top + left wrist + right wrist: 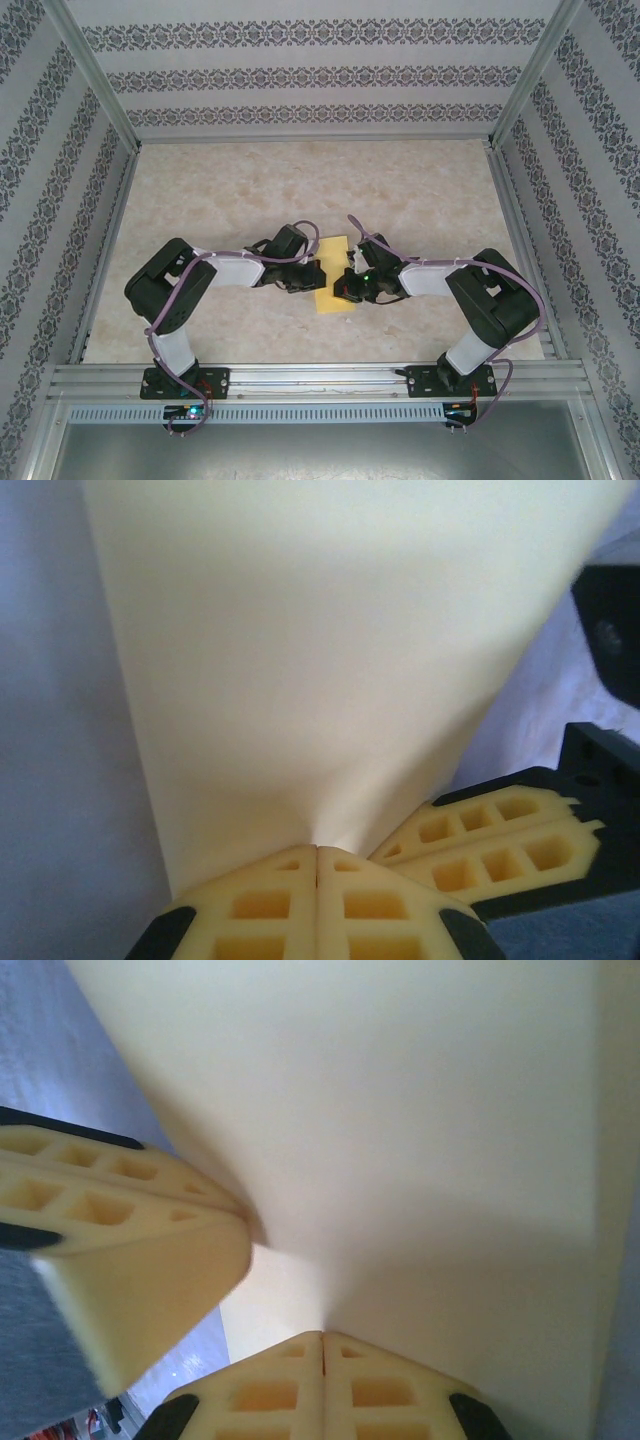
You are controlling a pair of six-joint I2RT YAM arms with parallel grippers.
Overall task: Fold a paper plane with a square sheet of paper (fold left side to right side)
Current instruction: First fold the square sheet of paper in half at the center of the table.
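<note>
Pinching the paper (332, 300) from opposite sides, both hands meet near the middle of the table (250, 190), slightly closer to its near edge than its far one. From above, the paper shows as a narrow pale-yellow strip. Its long axis runs from the near edge toward the far edge, and the far end leans a little to the left. The left hand (318, 278) sits at the strip's left long edge and the right hand (346, 285) at its right long edge, the two almost facing each other. In the left wrist view, that hand's fingers (260, 905) are pressed together, with the sheet fanning out from their seam. The right wrist view shows its fingers (265, 1395) clamped on the sheet likewise. Whether the paper lies flat cannot be told.
</note>
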